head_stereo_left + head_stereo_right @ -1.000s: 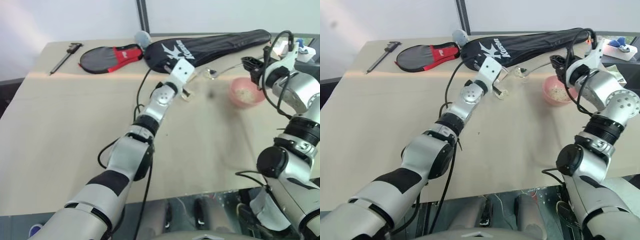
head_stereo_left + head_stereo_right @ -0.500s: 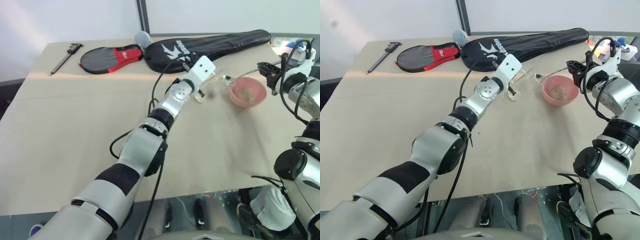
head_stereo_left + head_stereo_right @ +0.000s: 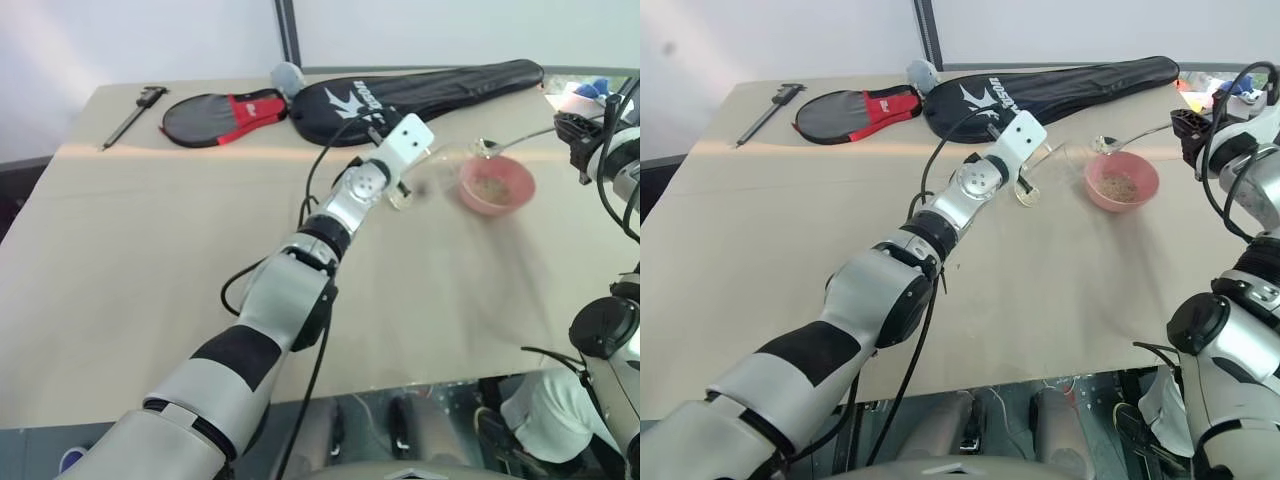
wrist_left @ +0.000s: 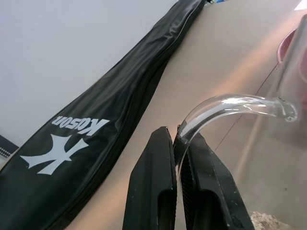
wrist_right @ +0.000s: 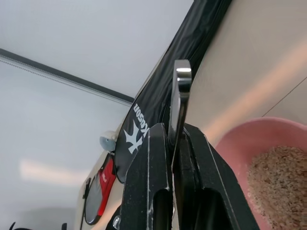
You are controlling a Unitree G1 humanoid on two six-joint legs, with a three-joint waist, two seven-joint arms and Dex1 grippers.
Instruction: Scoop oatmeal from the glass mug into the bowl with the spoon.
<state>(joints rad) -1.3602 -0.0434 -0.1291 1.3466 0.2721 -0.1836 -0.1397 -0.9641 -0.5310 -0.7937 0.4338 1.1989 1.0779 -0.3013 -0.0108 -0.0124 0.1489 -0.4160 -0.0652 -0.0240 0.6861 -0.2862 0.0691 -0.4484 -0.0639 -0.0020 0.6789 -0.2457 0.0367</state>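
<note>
1. The bowl (image 3: pixel 1121 181), salmon-pink, sits on the beige desk (image 3: pixel 760 260) and serves as the landmark here; a patch of pale oatmeal (image 3: pixel 1124 187) lies inside it

2. The glass mug (image 3: pixel 1050 168) is just beside the bowl on the robot's left side, apart from its rim; in the left wrist view a little pale oatmeal shows at the mug's bottom

3. The left claw (image 4: pixel 178 143) is pressed tight on the mug's clear curved handle (image 4: pixel 225 106), the glass loop pinched between its two black fingers (image 4: pixel 158 172)

4. The spoon (image 3: pixel 1130 138) hangs in the air just beyond the bowl's far rim, its small oval end (image 3: pixel 487 147) near the rim's far left part and its thin handle running away towards the robot's right

5. The right claw (image 5: pixel 173 136) pinches the spoon's handle end, which stands up between the two black fingers; it is off to the right of the bowl, well above the desk

6. Beyond the bowl, at the far edge of the desk, lies a long black racket cover (image 3: pixel 1060 85) with white lettering

7. Further left of the bowl along that far edge are a smaller black and red cover (image 3: pixel 845 108) and a dark metal caliper (image 3: pixel 768 108)
</note>
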